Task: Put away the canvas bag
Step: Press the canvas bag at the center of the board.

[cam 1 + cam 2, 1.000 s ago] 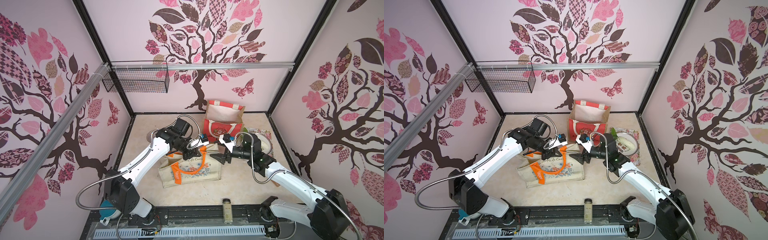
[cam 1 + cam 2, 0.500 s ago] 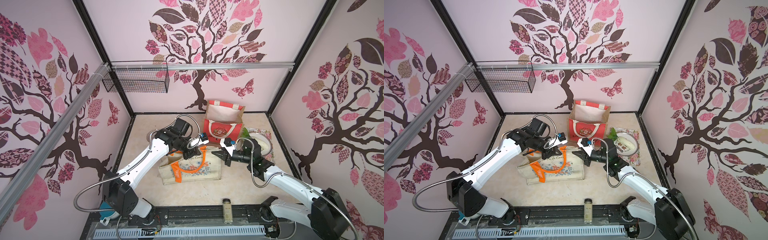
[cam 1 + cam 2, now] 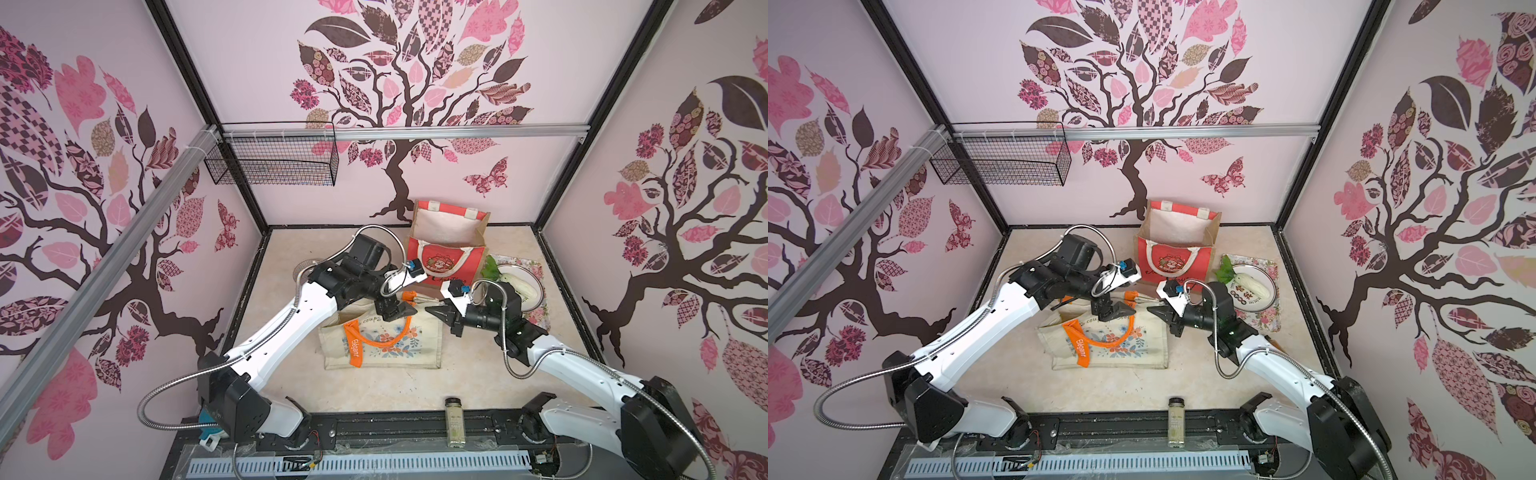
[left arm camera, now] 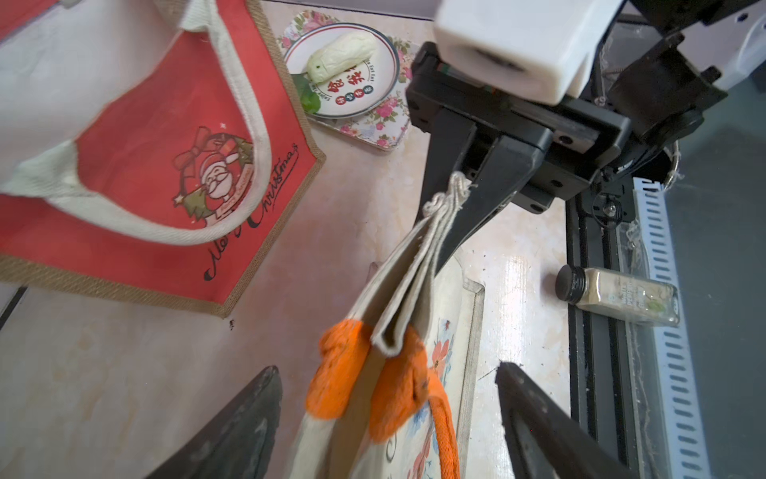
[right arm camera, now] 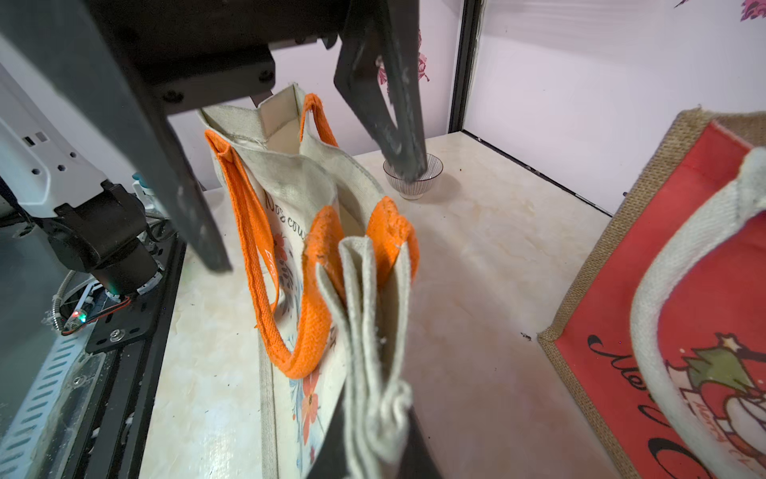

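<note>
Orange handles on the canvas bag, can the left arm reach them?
Probably yes: the left arm's open fingers flank the orange handles, nothing between; the right arm's fingers only pinch the bag's corner.

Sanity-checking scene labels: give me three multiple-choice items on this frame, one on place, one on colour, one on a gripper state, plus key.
1. The jar lies:
A) by the back wall
B) at the front, between the arm bases
C) in the left corner

2. The bag's handles are:
A) blue
B) orange
C) green

3. The right gripper is:
A) open above the bag
B) shut on nothing
C) shut on the bag's edge

Key:
B, both top views show it at the near edge.
B, both handles show orange.
C, the wrist views show folded canvas pinched between its jaws.
</note>
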`<state>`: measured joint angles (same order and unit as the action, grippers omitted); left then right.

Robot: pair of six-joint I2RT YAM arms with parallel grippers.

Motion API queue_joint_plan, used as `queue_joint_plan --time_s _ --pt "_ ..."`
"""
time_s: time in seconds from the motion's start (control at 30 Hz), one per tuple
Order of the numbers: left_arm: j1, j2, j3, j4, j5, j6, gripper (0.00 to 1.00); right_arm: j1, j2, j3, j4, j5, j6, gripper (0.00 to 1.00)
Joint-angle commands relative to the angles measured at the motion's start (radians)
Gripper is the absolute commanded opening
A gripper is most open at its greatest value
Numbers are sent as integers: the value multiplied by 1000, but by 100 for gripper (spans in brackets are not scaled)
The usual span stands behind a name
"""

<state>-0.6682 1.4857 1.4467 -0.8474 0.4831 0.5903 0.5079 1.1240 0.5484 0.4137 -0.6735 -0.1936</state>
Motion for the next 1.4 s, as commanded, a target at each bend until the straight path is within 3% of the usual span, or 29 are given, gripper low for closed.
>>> queue_joint_plan --time_s 0.0,0.17,0.23,0.37,0.47,0.53,0.7,0.77,0.87,1.07,1.23,1.27,1.33,1.37 --pt "-19 89 79 -46 -41 56 83 -2 -29 -10 52 -14 17 0" --pt "-22 133 97 -31 1 78 77 -2 -54 -37 104 -28 45 0" --pt "-24 156 116 -60 32 76 63 -1 -62 -46 128 -23 58 0" --pt "-26 180 121 -69 39 56 21 -1 -64 -42 131 -18 66 2" --pt "-27 164 121 -58 46 39 4 -1 -59 -46 129 -7 66 8" --pt "-28 146 128 -54 46 26 0 -1 -58 -51 136 -1 67 21" --pt "-23 95 141 -40 63 -17 0 -2 -42 -70 191 6 91 67" --pt "-13 84 141 -34 77 -38 0 -2 -33 -80 216 12 106 79" --pt "5 59 133 -31 80 -56 0 -2 -26 -111 267 23 130 85" --pt "46 5 95 25 115 -135 0 0 0 -173 382 66 174 81" --pt "46 -25 75 57 126 -162 0 -2 36 -170 419 44 246 65" --pt "47 -26 71 58 112 -161 0 0 41 -174 437 50 268 59" --pt "45 -29 58 68 75 -172 0 0 55 -164 414 40 272 19" --pt "46 -30 49 73 63 -173 0 0 63 -153 385 39 266 14"
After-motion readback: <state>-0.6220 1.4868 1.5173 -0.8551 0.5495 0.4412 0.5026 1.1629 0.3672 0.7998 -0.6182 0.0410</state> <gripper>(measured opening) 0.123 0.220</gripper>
